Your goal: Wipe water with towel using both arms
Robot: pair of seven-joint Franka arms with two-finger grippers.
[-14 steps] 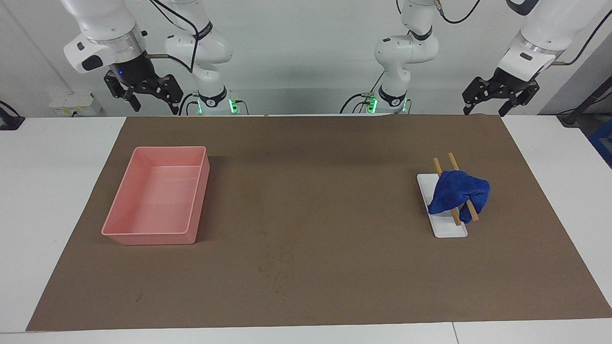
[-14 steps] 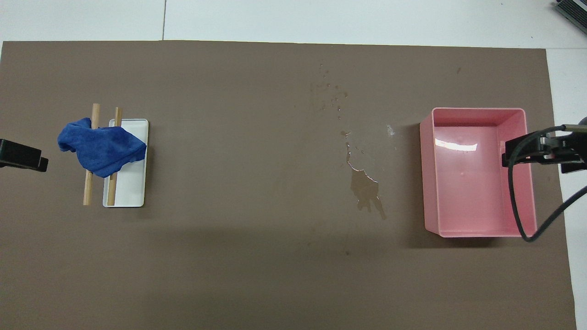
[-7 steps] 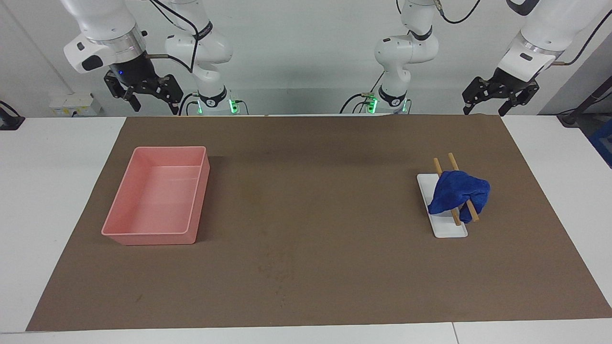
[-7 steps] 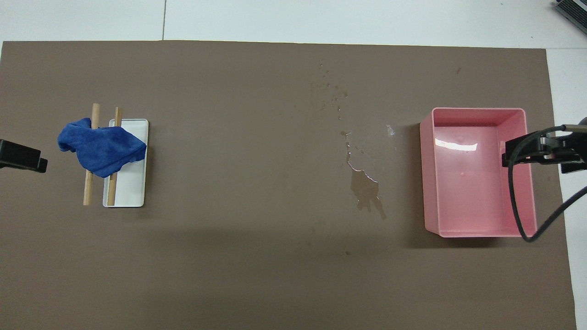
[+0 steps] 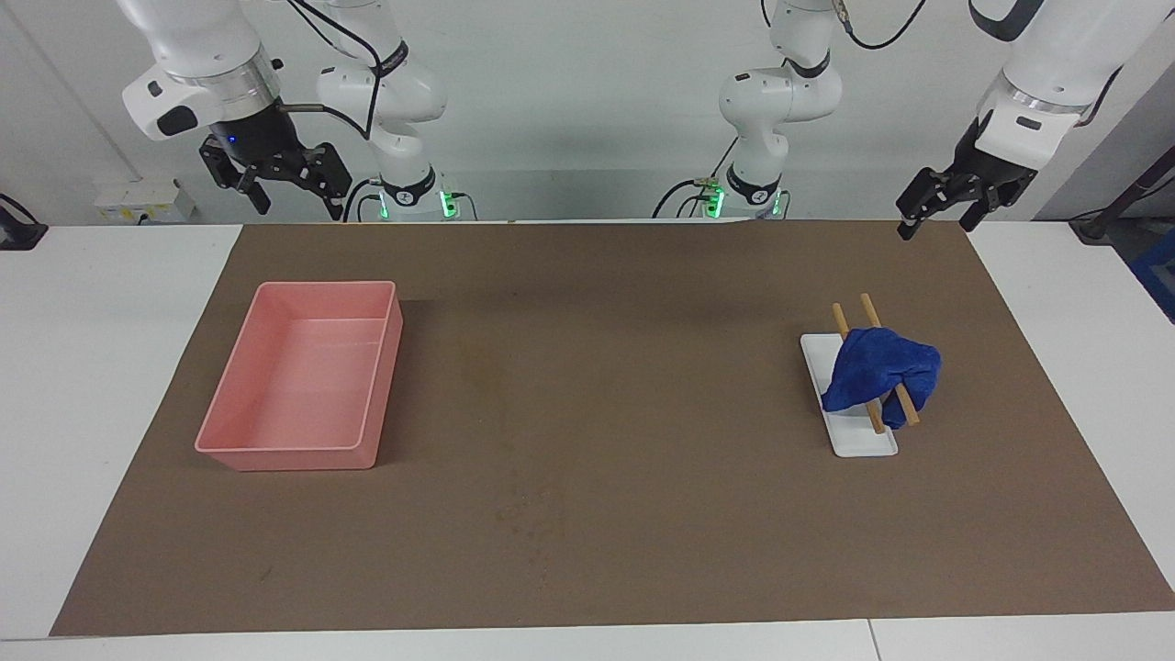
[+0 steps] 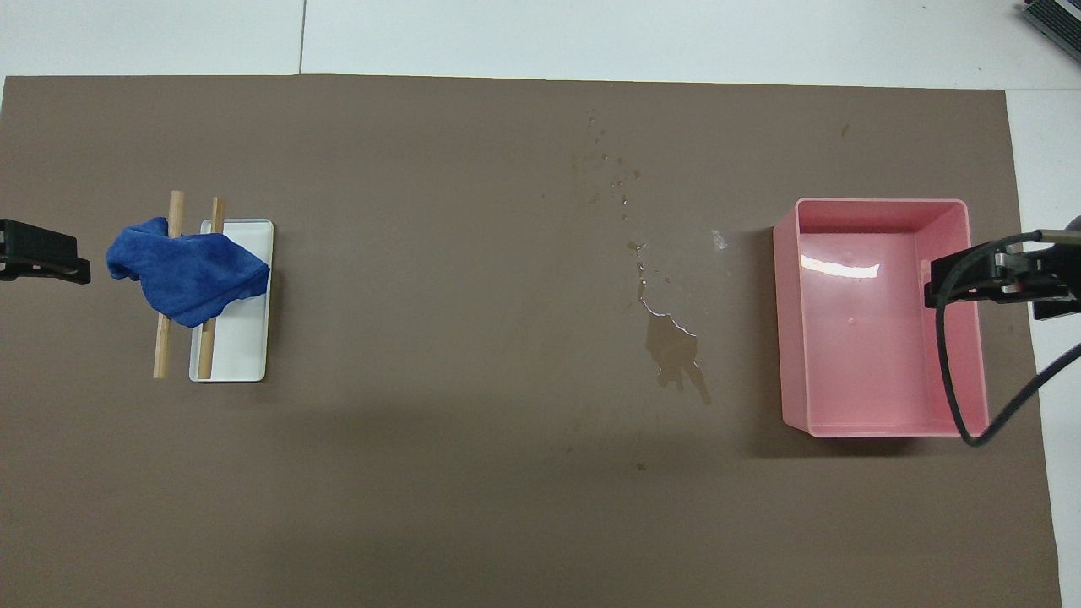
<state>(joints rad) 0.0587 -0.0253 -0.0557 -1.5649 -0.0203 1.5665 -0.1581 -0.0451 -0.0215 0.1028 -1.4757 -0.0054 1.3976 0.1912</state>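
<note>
Two grippers raised at opposite ends of the brown mat (image 5: 587, 413), both with fingers spread and holding nothing: left gripper (image 5: 936, 218) beside the towel at the left arm's end, right gripper (image 5: 294, 191) above the table near the pink tray (image 5: 386, 367). Blue towel (image 5: 877, 367) draped over two wooden sticks (image 5: 870, 317) across a white dish (image 5: 858, 441), left arm's end. Water puddle (image 6: 671, 346) mid-mat, beside the pink tray.
</note>
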